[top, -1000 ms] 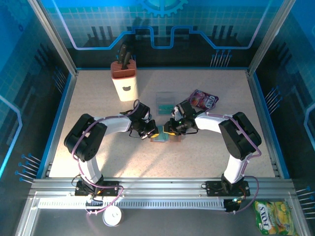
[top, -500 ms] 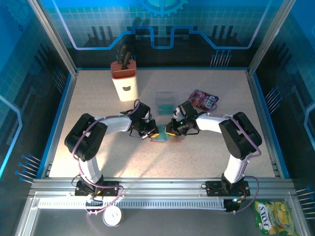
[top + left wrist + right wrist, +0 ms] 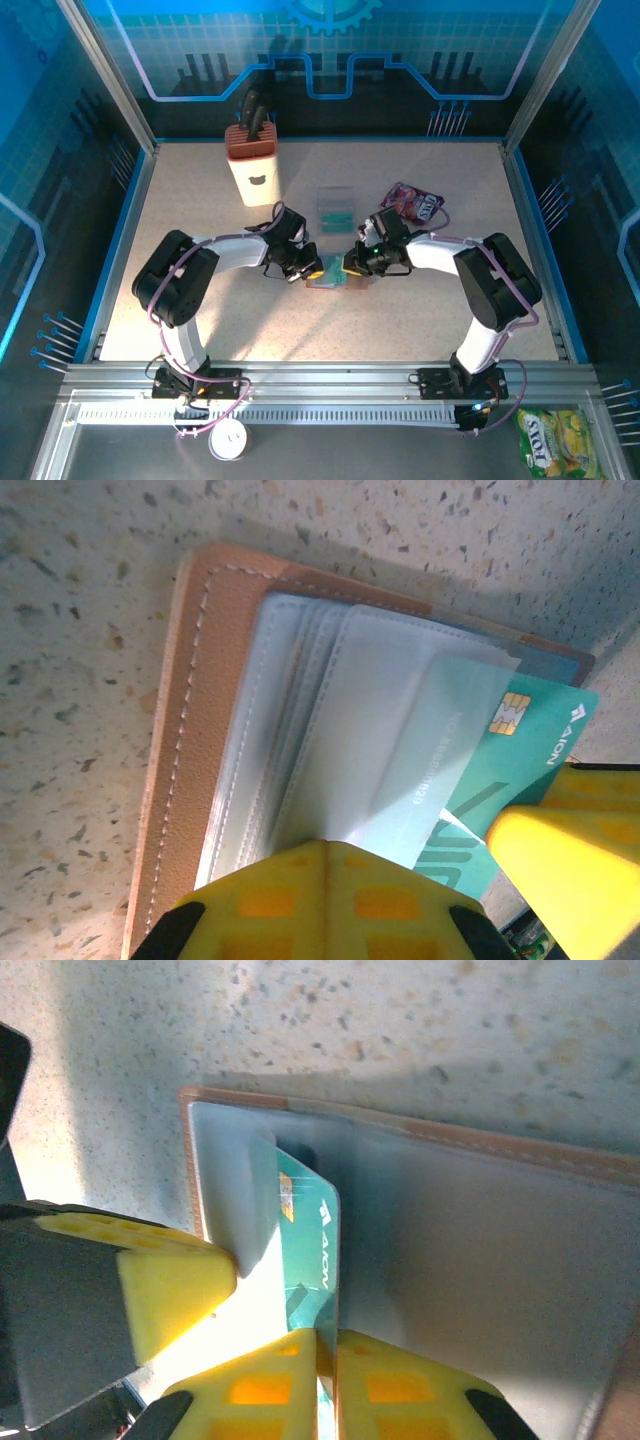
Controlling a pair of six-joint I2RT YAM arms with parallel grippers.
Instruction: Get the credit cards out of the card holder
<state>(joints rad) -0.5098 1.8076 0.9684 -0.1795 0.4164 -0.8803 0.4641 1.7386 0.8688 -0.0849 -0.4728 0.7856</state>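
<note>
Right gripper: yellow pads still slightly apart around the edge of a teal chip-bearing credit card, which sits partly out of its clear sleeve. Left gripper: fingers fully closed, pads resting on the stack of clear plastic sleeves just beside that card. Both tips meet over the tan-brown leather bifold card holder, which lies open and flat near the middle of the speckled beige worktop. A purple snack packet lies beyond it towards the far edge. A cream knife block with a brown top stands near the far left corner.
</note>
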